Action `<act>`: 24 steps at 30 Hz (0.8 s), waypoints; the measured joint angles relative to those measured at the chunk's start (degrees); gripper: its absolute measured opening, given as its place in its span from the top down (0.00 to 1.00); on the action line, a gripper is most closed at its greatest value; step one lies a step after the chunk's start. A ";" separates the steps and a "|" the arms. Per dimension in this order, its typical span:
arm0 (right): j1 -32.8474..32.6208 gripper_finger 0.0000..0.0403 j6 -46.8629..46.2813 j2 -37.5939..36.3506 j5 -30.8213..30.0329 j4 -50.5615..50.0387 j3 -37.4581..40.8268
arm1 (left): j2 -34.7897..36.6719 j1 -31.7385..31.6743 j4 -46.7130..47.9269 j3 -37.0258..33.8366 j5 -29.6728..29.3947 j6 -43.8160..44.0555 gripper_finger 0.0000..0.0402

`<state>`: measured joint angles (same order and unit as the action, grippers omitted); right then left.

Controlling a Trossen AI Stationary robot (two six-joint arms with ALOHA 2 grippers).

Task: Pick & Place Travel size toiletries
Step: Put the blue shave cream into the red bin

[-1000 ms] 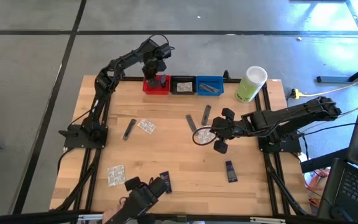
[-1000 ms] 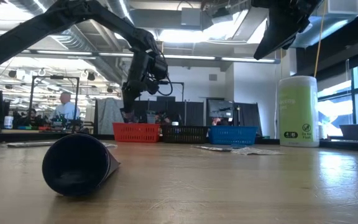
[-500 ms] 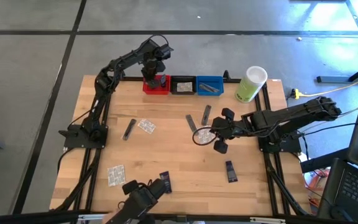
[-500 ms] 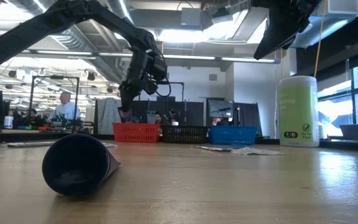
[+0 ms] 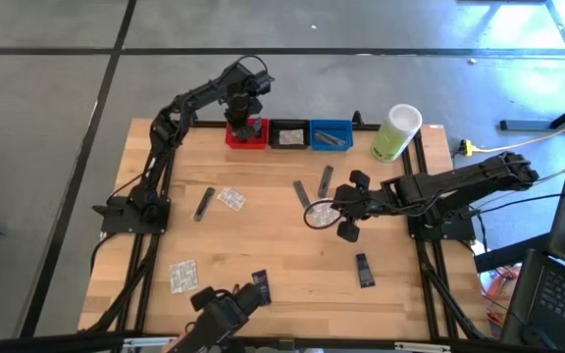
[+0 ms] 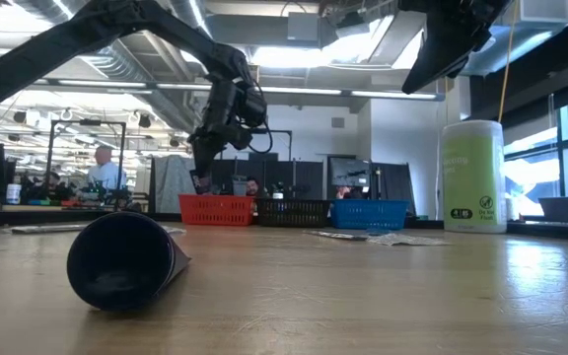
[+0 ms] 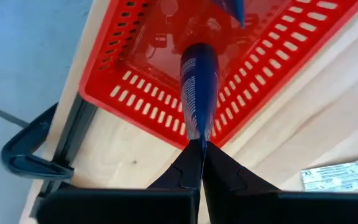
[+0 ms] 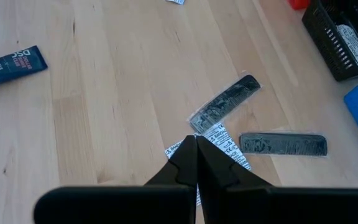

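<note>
I've got the left claw (image 7: 199, 149) pinched tight on a navy tube (image 7: 199, 87), hanging it nose-down over the red bin (image 5: 246, 134) at the worktop's far edge, lined up for a drop. The right claw (image 8: 196, 144) is shut and empty, parked mid-worktop high above a sachet (image 8: 224, 103). More sachets, packets and another tube (image 5: 364, 269) lie scattered; nothing blocks the bin.
</note>
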<state>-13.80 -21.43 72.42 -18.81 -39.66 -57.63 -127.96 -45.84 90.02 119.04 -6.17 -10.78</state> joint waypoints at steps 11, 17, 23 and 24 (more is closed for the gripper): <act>0.09 1.00 0.92 0.00 0.09 0.00 0.00 | 4.31 -0.42 0.00 -0.04 -1.18 0.52 1.00; 0.09 1.00 0.90 0.00 0.44 0.00 0.00 | 4.39 -0.50 -0.02 -1.62 0.16 1.05 1.00; 0.09 1.00 0.92 0.00 0.44 0.00 0.00 | 4.39 -0.67 0.00 -3.81 0.08 1.72 1.00; 0.09 1.00 0.92 0.00 0.43 0.00 0.00 | 4.39 -0.75 0.00 -3.84 0.10 1.95 1.00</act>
<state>-13.72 -20.51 72.42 -18.38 -39.66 -57.63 -123.57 -46.60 90.02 115.20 -6.07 -8.84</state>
